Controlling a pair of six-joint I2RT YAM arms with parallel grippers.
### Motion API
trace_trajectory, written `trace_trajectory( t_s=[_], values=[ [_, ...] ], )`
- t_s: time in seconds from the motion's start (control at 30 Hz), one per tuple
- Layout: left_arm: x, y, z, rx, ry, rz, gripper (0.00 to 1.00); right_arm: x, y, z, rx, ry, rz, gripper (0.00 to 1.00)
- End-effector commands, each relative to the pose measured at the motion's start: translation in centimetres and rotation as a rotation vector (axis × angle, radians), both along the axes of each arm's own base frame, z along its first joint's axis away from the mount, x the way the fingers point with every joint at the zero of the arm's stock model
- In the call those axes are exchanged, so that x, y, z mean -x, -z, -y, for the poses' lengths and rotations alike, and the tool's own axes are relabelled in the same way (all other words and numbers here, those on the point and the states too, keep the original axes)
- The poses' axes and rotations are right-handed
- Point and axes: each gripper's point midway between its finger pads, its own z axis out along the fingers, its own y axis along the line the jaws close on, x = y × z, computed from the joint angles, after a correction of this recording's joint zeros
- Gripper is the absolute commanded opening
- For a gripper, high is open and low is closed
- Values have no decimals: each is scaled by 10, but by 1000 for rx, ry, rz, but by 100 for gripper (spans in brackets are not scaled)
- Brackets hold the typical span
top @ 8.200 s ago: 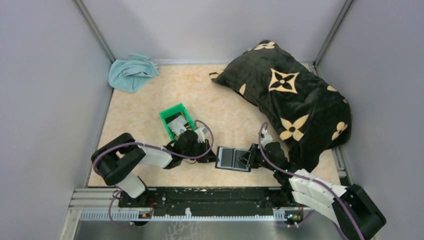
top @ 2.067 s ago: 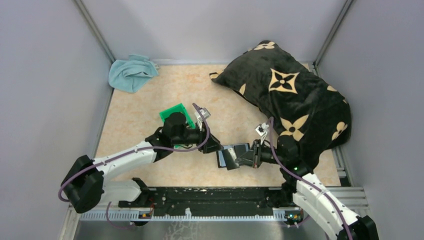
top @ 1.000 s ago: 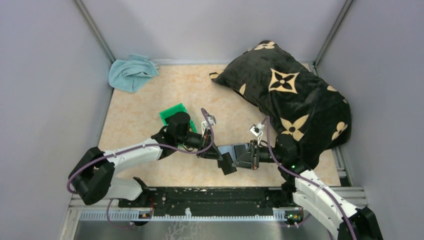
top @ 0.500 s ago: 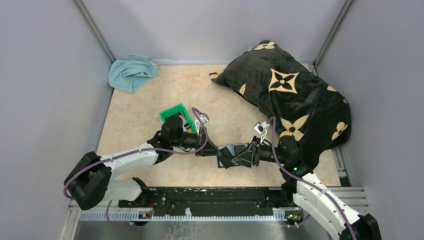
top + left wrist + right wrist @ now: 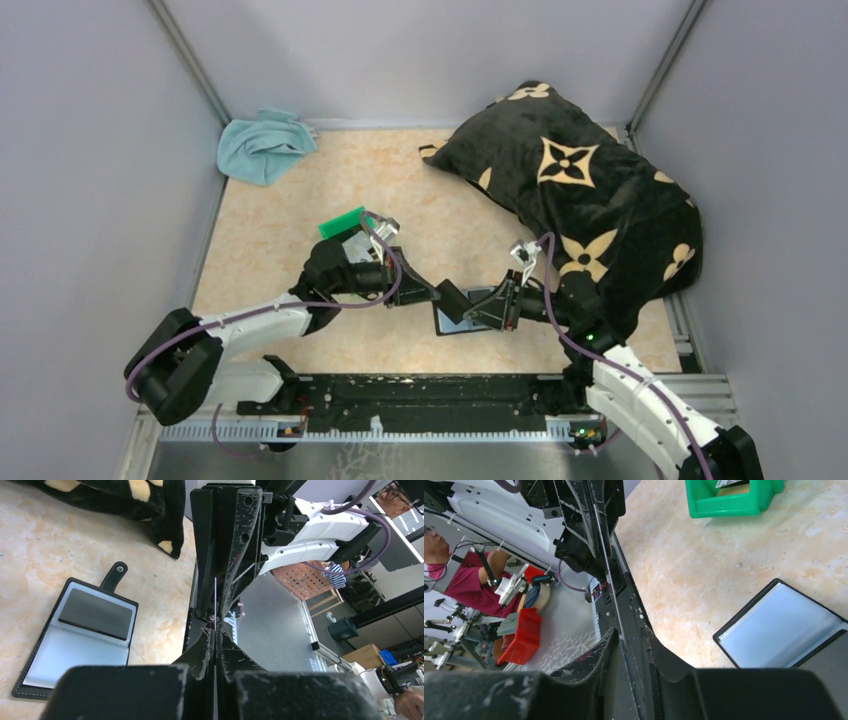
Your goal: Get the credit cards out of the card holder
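Note:
The card holder (image 5: pixel 458 323) (image 5: pixel 82 630) (image 5: pixel 779 630) lies open and flat on the table, its grey-blue panels up. One dark panel in it may be another card. My left gripper (image 5: pixel 437 293) (image 5: pixel 215 630) is shut on a thin dark credit card (image 5: pixel 456 298) (image 5: pixel 215 600) (image 5: pixel 603 545), held well above the holder and seen edge-on in both wrist views. My right gripper (image 5: pixel 487 305) (image 5: pixel 626 635) faces it from the right. Its jaws stand apart on either side of the card's far edge, with a gap showing.
A green bin (image 5: pixel 340 222) (image 5: pixel 734 500) sits behind the left arm with pale items inside. A big black pillow with tan flowers (image 5: pixel 580 190) fills the back right, close to the right arm. A blue cloth (image 5: pixel 262 145) lies in the back left corner.
The holder still lies flat on the table. My right gripper is closing. My left gripper has risen, still gripping the card.

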Motion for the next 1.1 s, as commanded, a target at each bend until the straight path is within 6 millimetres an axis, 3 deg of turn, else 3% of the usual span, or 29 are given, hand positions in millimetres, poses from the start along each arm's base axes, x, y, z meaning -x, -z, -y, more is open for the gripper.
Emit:
trace_trajectory(
  t_s=[0.0,0.1,0.23,0.37,0.57,0.87,1.07],
  values=[
    [3,-17,-1,71,20,27,0,-2,-16,-3,-42,-8,83,18],
    [5,-14,-1,73,27,18,0,-3,-20,-3,-49,-2,95,0],
    [11,-10,-2,53,63,21,1,-4,-24,-3,-54,4,108,0],
    [21,-6,-4,16,132,42,21,1,-26,-3,-47,-29,115,0],
    [27,-13,-8,23,172,106,34,19,-26,-6,-58,-144,101,0],
    [31,-11,-8,-4,232,105,29,45,-31,-17,-79,-263,104,0],
    [34,-13,-9,-3,244,116,28,49,-26,-20,-52,-275,97,0]
  ],
)
